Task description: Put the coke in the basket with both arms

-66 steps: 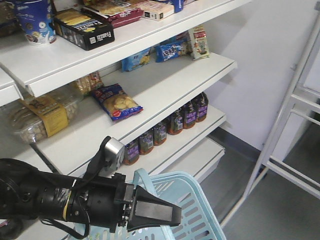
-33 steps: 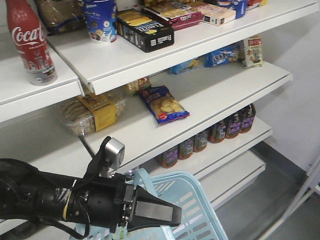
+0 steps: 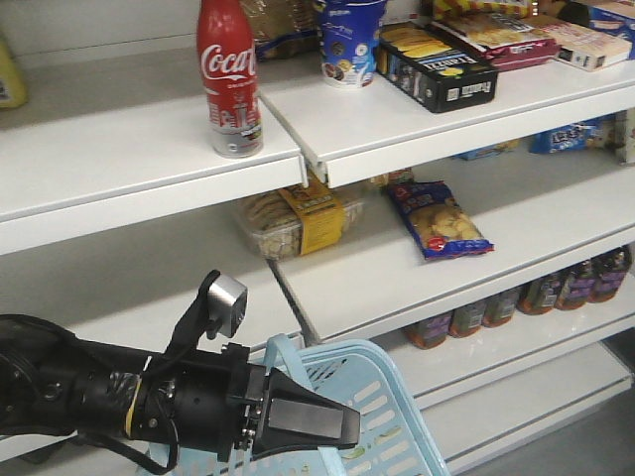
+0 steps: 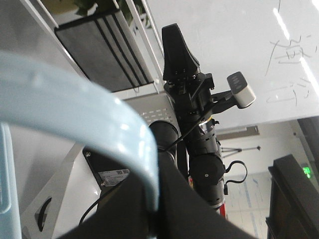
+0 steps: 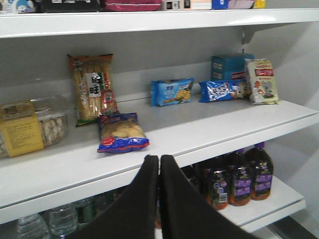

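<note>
At the bottom of the left wrist view, the left gripper [image 4: 158, 209] clamps the loop handle [image 4: 75, 104] of the light blue basket [image 3: 392, 421]. In its own wrist view, the right gripper [image 5: 159, 158] has its fingers pressed together and empty, pointing toward a blue snack bag [image 5: 122, 137] on the middle shelf [image 5: 209, 124]. Farther off, at 11 o'clock in the front view, the Coca-Cola bottle [image 3: 229, 79] stands upright on the upper shelf [image 3: 119, 169], well apart from the basket at 6 o'clock.
</note>
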You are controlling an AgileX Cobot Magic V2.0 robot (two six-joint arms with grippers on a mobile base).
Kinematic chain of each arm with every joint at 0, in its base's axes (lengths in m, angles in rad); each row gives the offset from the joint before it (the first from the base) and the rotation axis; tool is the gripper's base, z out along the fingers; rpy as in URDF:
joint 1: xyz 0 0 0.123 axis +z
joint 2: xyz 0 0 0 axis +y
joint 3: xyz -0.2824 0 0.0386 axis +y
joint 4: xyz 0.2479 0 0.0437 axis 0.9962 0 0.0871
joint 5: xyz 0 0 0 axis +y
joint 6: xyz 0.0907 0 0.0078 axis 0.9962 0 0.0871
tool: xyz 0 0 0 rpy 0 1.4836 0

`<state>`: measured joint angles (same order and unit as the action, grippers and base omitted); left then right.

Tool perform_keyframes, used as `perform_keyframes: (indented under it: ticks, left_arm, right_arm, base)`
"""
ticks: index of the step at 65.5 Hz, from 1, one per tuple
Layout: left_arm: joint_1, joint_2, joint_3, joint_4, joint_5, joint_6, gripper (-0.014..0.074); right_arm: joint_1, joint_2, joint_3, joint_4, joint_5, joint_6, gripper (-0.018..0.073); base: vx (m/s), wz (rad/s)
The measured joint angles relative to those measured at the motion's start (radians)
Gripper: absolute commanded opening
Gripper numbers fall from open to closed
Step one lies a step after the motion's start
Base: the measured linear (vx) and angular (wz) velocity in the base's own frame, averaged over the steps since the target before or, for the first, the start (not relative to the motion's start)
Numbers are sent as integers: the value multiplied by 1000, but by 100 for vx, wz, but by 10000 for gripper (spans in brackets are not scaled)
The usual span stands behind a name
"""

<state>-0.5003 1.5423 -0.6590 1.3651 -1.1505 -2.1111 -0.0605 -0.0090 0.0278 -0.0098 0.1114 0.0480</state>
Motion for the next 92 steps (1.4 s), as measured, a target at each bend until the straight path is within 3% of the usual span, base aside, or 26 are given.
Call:
perform_keyframes:
  ticks: [92]
  left_arm:
    - [0,0,0,1,0,0,-6]
  right_arm:
    - [0,0,0,0,0,0,-4]
  base:
    - [1,22]
